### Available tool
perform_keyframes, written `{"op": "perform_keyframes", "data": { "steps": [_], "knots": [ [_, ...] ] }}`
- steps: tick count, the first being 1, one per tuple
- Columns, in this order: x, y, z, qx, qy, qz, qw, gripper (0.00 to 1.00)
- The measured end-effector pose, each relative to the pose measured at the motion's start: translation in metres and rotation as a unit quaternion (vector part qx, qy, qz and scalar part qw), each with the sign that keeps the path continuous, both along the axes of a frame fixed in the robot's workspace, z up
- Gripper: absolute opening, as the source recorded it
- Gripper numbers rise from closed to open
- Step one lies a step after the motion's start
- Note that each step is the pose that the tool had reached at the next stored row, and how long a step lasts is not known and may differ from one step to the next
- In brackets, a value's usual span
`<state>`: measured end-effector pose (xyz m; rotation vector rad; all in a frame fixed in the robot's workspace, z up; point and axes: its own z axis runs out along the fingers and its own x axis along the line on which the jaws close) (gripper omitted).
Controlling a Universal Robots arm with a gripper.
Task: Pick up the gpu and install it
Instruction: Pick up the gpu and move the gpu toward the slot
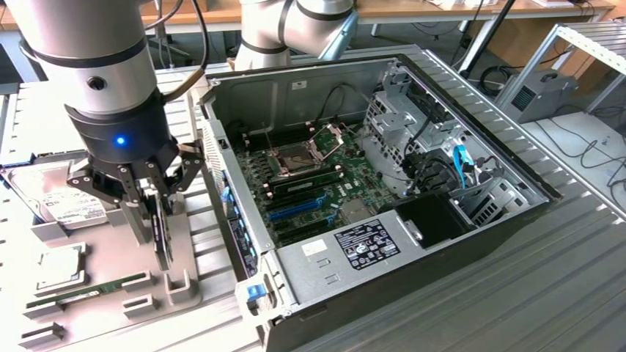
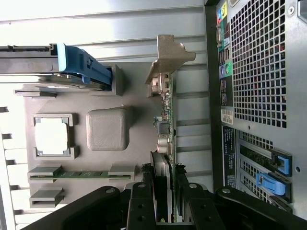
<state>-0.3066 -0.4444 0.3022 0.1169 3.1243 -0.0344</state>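
Note:
The gpu (image 1: pixel 164 249) hangs on edge above the grey holder tray (image 1: pixel 117 257), at the exterior view's left beside the open computer case (image 1: pixel 509 220). My gripper (image 1: pixel 157 216) comes straight down over it, and its fingers (image 1: pixel 149 213) press the card's two faces. In the wrist view the gpu (image 2: pixel 167 110) shows edge-on, a thin green board with its silver end bracket (image 2: pixel 169 52) at the far end. The gripper (image 2: pixel 164 196) is shut on the card's near end. The card's lower edge is clear of the holder.
The tray holds a hard drive (image 1: pixel 59 198), a CPU (image 1: pixel 61 268) and a RAM stick (image 1: pixel 83 293). Inside the case, the motherboard (image 1: pixel 313 176) has blue expansion slots (image 1: pixel 293 209). The case's rear panel (image 2: pixel 259 62) runs close beside the card.

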Motion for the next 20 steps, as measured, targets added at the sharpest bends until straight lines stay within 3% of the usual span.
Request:
{"op": "perform_keyframes", "data": {
  "steps": [20],
  "knots": [
    [0.0001, 0.0, 0.005, 0.0, 0.0, 0.0, 1.0, 0.29]
  ]
}}
